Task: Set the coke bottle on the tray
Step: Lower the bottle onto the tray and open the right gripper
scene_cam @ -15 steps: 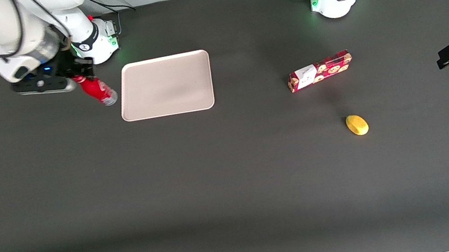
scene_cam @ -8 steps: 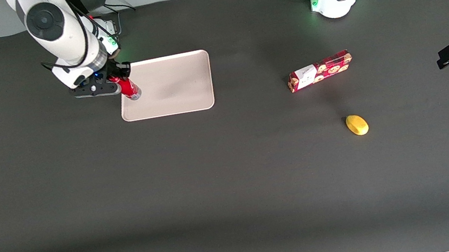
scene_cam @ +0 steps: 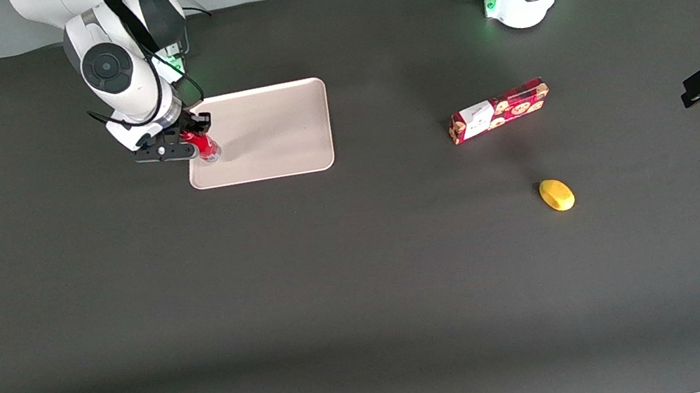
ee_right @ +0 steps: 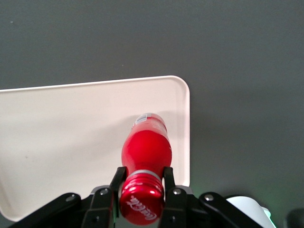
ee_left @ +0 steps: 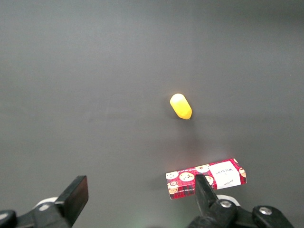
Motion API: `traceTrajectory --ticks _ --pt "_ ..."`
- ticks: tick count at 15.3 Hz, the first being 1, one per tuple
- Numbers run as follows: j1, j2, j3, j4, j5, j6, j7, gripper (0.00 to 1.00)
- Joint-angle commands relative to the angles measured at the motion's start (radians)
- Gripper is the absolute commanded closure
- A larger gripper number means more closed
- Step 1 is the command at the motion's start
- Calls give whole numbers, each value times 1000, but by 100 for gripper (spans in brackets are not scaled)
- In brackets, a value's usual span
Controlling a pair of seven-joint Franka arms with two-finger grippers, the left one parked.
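My right gripper (scene_cam: 192,137) is shut on the neck of the coke bottle (scene_cam: 204,147), a slim red bottle with a red cap. In the right wrist view the black fingers (ee_right: 117,180) clamp the coke bottle (ee_right: 146,147) just under its cap. The bottle hangs nearly upright with its silvery base above the pale beige tray (scene_cam: 282,129), close to the tray's short edge toward the working arm's end. From the wrist, the tray (ee_right: 61,128) spreads under the bottle. Whether the base touches the tray I cannot tell.
A red cookie box (scene_cam: 498,110) lies toward the parked arm's end of the table. A yellow lemon-like object (scene_cam: 557,194) sits nearer the front camera than the box. Both also show in the left wrist view: cookie box (ee_left: 206,178), yellow object (ee_left: 181,106).
The gripper carried the bottle from beside the tray to over the tray's edge, then lowered it and turned it more upright.
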Motion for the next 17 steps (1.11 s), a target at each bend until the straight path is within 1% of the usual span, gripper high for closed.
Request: traceTrajectory --ticks 1,3,5,10,11,12,13,14,15,16,17 --pt "7 -17 23 -53 -1 60 6 100" --pt "6 -17 39 -66 -1 69 9 100" --pt "1 -17 72 -85 -1 94 19 100" --pt "-3 -8 73 -95 -4 117 11 100" --pt "-3 -2 73 -98 -13 122 11 100" --pt "-6 -1 73 -98 -25 125 11 80" --pt "-8 7 73 -99 -28 131 11 77" --pt "-9 7 73 -99 -28 134 11 77" --pt "-11 12 73 -99 -30 135 11 73" --pt "-13 12 74 -99 -31 138 11 62" --pt "-13 13 74 -99 -36 140 11 57"
